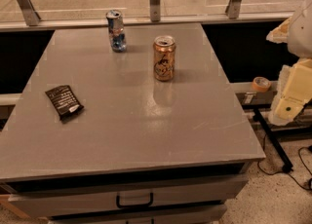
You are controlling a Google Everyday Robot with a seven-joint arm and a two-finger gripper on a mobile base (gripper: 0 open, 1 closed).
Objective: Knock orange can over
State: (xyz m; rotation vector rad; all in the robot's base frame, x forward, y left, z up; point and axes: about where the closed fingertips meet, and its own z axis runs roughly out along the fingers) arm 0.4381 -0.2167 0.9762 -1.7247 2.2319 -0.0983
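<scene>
Taking the orange can [164, 58] as my reference for everything here. Well off to its left and nearer the front edge, a dark snack packet [64, 102] is lying flat on the grey table [136, 135], turned at a bit of an angle. Moving right, a slimmer blue-and-silver can [116, 31] is standing upright, back and to the left of the orange can, near it but with a clear strip of tabletop between them. Then the orange can itself: it's standing upright, a bit right of the table's middle and toward the far half, silver top facing up, dark label marks facing the camera, and it's throwing a faint reflection on the surface in front of it. Below and in front of the can, a drawer with a dark handle [134, 200] is showing under the tabletop.

Right of the can, past the table's edge, a roll of tape [262, 84] is sitting on a low ledge. Further right again, my cream-coloured arm [294, 89] is hanging at the frame's edge, and my gripper [283, 32] is sitting up there too, well apart from the can and off to the side of the table rather than over it. Honestly I can't tell how the gripper is set from this angle.
</scene>
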